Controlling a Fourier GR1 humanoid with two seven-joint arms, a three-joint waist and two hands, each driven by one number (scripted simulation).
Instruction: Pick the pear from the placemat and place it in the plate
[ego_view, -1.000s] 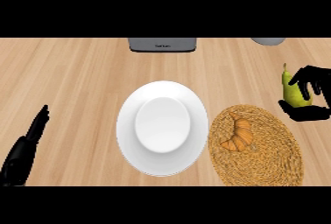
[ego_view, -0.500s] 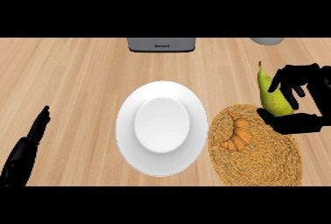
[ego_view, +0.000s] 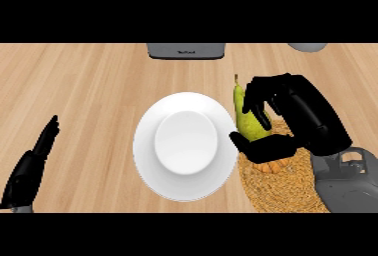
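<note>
A yellow-green pear is held upright, stem up, in my right hand, whose fingers and thumb curl round it. The pear hangs just past the right rim of the white plate, over the left edge of the round woven placemat. An orange croissant-like item lies on the placemat, mostly hidden under my thumb. My left hand rests open at the lower left, fingers straight and pointing up, well away from the plate.
A grey appliance stands at the counter's far edge above the plate. A pale round object shows at the top right. Bare wooden counter spreads to the left of the plate.
My right hand has carried the pear leftward, from the counter's right edge across the placemat to the plate's right rim. The left hand has stayed still.
</note>
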